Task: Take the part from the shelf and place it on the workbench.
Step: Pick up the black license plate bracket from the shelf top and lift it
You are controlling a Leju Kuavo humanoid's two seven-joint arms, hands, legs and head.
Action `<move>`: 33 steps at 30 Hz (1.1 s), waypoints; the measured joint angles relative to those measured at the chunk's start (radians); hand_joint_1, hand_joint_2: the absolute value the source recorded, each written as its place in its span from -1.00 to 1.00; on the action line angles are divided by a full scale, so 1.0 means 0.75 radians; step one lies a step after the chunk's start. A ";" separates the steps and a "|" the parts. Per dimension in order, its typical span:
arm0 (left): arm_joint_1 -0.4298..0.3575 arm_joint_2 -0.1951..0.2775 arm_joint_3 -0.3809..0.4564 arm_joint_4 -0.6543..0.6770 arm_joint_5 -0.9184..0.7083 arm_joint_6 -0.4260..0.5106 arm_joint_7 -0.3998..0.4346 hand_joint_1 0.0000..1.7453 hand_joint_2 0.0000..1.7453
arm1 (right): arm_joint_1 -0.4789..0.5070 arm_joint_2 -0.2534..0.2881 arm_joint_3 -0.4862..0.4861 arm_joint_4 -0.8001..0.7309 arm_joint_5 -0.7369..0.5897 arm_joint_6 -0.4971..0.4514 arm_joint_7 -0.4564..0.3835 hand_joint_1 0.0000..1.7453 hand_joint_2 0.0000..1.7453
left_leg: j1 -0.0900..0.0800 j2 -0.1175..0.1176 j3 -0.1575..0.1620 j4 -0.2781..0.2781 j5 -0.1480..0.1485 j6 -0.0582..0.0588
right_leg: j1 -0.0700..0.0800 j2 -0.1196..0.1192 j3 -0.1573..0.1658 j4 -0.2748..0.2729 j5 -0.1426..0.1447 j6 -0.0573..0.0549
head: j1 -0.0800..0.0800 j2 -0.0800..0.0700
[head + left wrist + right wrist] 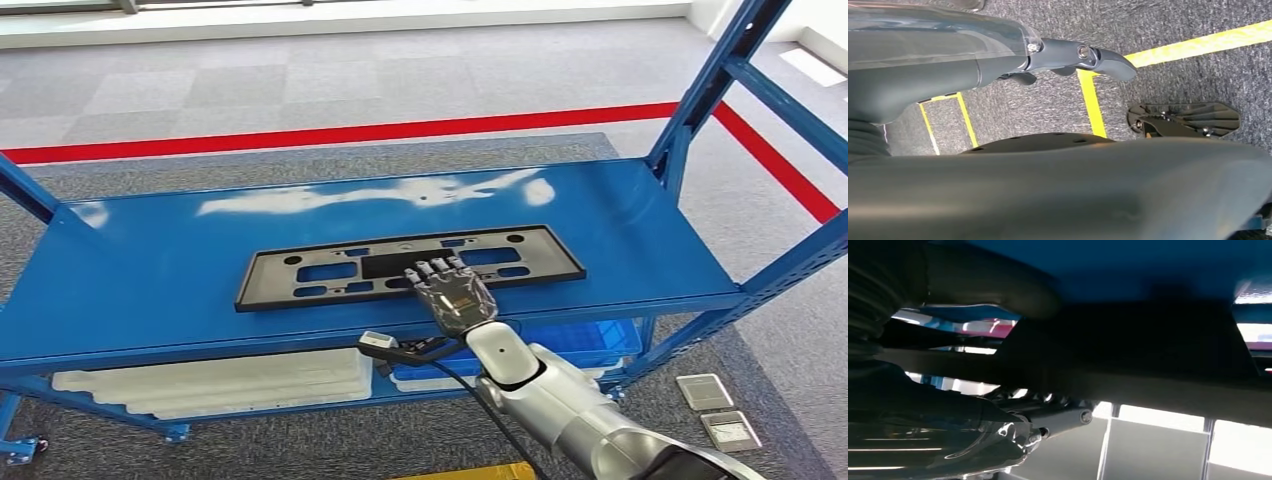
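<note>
Part [410, 267] tilted on blue shelf [150, 270], near edge raised | right hand [455, 295] fingers over near edge, grip unclear | no legible writing

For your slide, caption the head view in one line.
Right hand has its fingers over the long black part, its near edge tilted up off the blue shelf.

The blue shelf [150, 270] stood on grey carpet — a flat black part [300, 272] lay tilted across its top deck.
</note>
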 joint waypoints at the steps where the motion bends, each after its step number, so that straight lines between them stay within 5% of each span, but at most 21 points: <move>1: 0.000 0.000 0.000 0.000 0.001 0.003 -0.001 -1.00 -1.00 | -0.001 0.001 0.000 0.004 -0.009 0.007 -0.010 1.00 1.00 | 0.000 0.000 0.000 0.000 0.000 0.000 | 0.000 0.000 0.000 0.000 0.000 0.000 | 0.000 0.000; 15: 0.000 0.003 0.000 0.000 0.005 0.011 -0.021 -1.00 -1.00 | 0.011 -0.004 0.000 -0.033 -0.057 -0.058 -0.030 1.00 1.00 | 0.000 0.000 -0.001 0.000 0.000 0.000 | 0.000 0.000 -0.001 0.000 0.000 0.000 | 0.000 0.000; 27: 0.005 0.007 0.005 0.000 0.037 0.018 -0.079 -1.00 -1.00 | 0.120 -0.146 -0.092 -0.563 -0.312 -0.019 -0.109 1.00 1.00 | -0.001 0.000 -0.003 0.000 0.000 0.000 | -0.001 0.000 -0.003 0.000 0.000 0.000 | 0.000 0.000; 31: 0.006 0.009 0.009 0.000 0.059 -0.001 -0.161 -1.00 1.00 | 0.178 -0.218 -0.133 -0.784 -0.552 0.009 -0.223 1.00 1.00 | -0.002 0.000 -0.004 0.000 0.000 0.000 | -0.002 -0.001 -0.004 -0.001 0.000 0.000 | 0.000 0.000; 33: 0.008 0.010 0.012 0.000 0.077 -0.014 -0.211 -1.00 1.00 | 0.217 -0.273 -0.167 -0.930 -0.727 0.051 -0.295 1.00 1.00 | -0.002 -0.001 -0.004 0.000 -0.001 0.000 | -0.002 -0.002 -0.004 -0.001 0.000 0.000 | 0.000 0.000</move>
